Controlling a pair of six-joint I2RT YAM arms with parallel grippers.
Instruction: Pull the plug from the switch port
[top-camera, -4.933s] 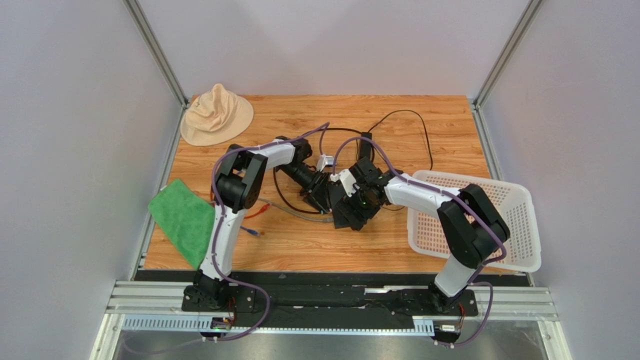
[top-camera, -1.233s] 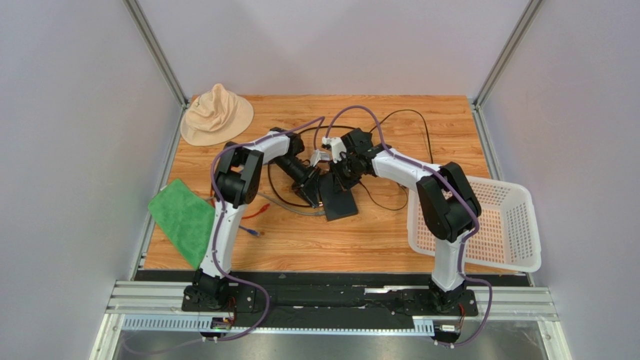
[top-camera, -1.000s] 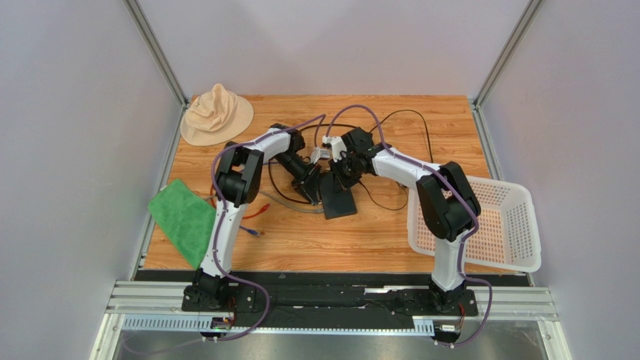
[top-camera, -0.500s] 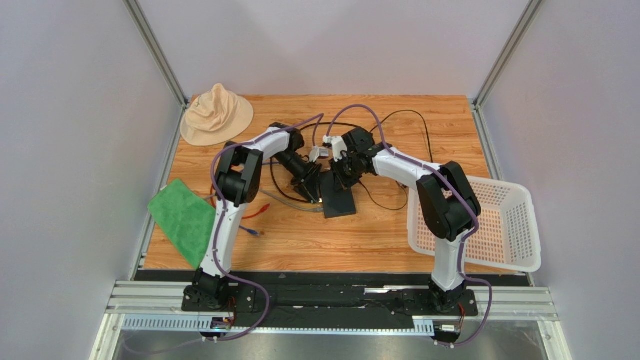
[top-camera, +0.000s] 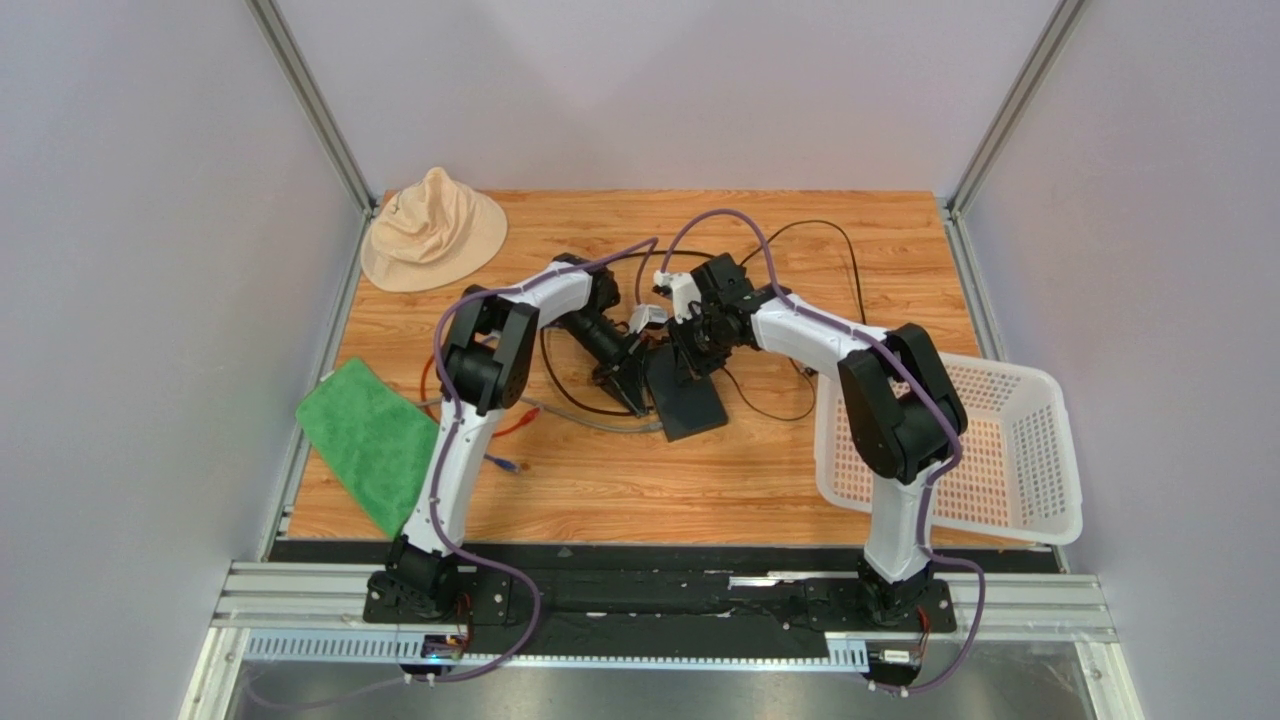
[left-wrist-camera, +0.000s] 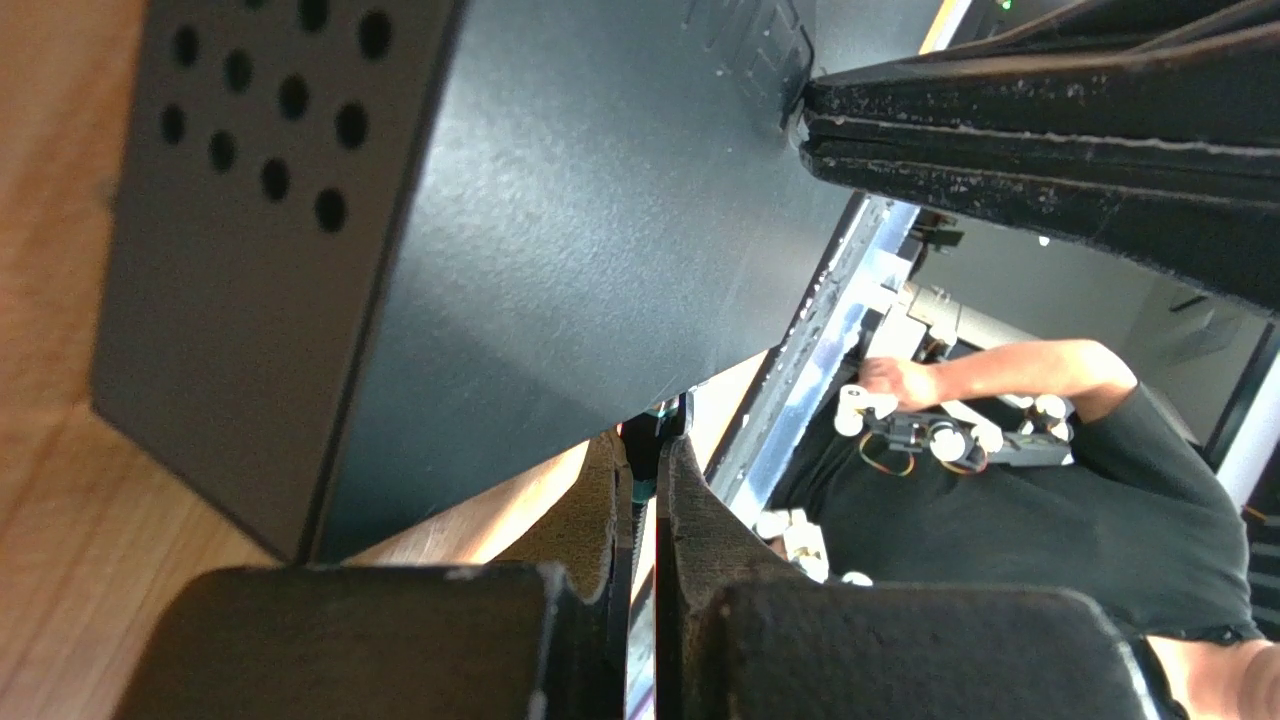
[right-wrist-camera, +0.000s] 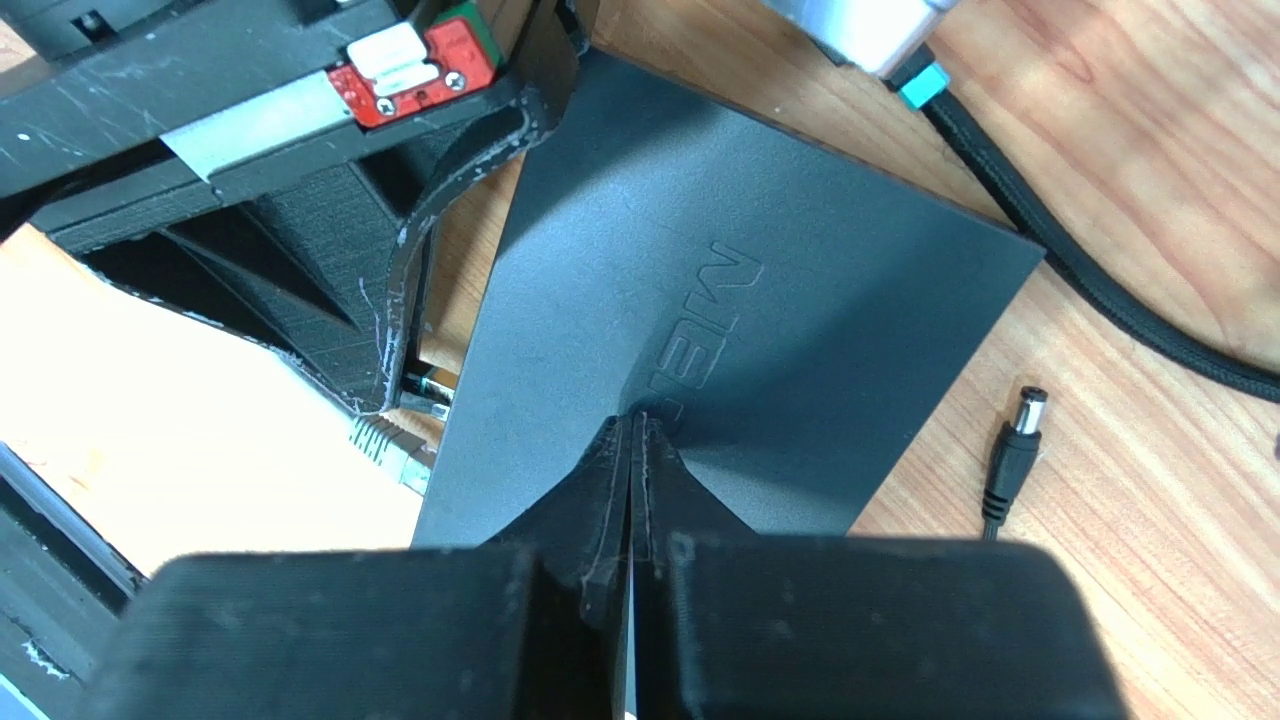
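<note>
**Plug grip at port**

Switch (top-camera: 690, 402) mid worktop (top-camera: 751, 480), pinned under closed right tool (right-wrist-camera: 631, 432). Left tool (left-wrist-camera: 643, 465) pinched narrow at port edge by plug (right-wrist-camera: 388, 440); grip on plug unclear. Next: straight pull away, switch held down.

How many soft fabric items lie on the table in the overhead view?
2: a beige hat at the far left corner and a green cloth at the near left edge. Others may be hidden from view.
</note>
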